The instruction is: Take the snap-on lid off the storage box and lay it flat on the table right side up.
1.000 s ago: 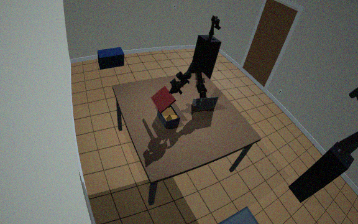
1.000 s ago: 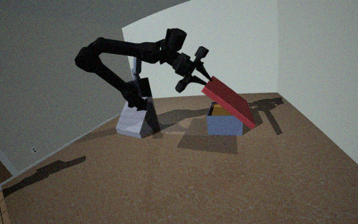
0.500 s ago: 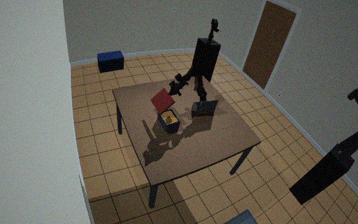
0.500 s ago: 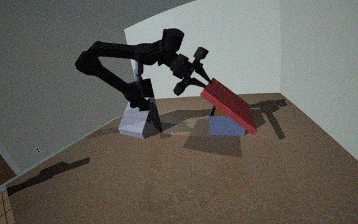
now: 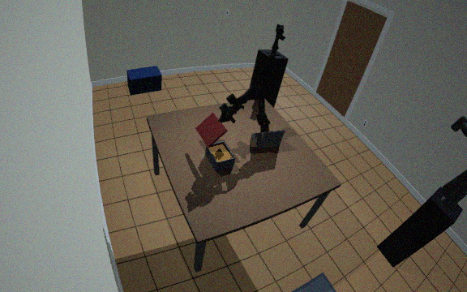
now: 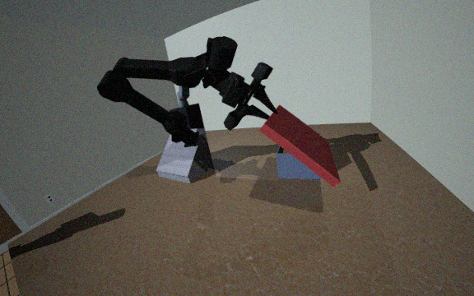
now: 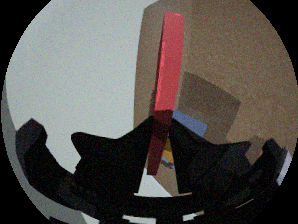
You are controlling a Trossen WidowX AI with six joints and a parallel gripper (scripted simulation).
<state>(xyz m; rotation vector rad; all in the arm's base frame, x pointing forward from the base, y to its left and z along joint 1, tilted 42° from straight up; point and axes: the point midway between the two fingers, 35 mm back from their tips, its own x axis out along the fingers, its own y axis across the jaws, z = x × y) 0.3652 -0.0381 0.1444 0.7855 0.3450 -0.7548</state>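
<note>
The red lid (image 5: 211, 130) (image 6: 303, 141) (image 7: 171, 60) is off the box and steeply tilted, its far end lower than the gripped end. My gripper (image 6: 274, 115) (image 7: 161, 120) is shut on the lid's near, upper edge. In the top view the fingertips are too dark to make out well. The blue box (image 5: 223, 165) (image 6: 296, 166) (image 7: 190, 122) stands open and upright on the table (image 5: 266, 195) (image 6: 220, 238), with a yellow-orange inside. In the exterior view the lid hides the box's right part; whether the two touch cannot be told.
A grey, slanted block (image 5: 267, 141) (image 6: 177, 162) stands on the table near the arm's base. The arm's links (image 6: 146, 67) arch above the table. The table's left edge (image 5: 170, 178) runs well away from the box in the top view. Dark shadows fall around the box.
</note>
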